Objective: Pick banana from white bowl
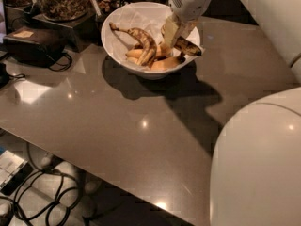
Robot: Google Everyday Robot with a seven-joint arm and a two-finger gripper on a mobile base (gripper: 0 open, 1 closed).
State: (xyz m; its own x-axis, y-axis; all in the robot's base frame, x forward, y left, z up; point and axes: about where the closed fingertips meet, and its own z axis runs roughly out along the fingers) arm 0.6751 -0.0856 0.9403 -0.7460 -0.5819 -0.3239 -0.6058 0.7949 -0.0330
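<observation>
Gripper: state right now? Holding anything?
Gripper: rising from the white bowl, at the banana; closed and holding it.
</observation>
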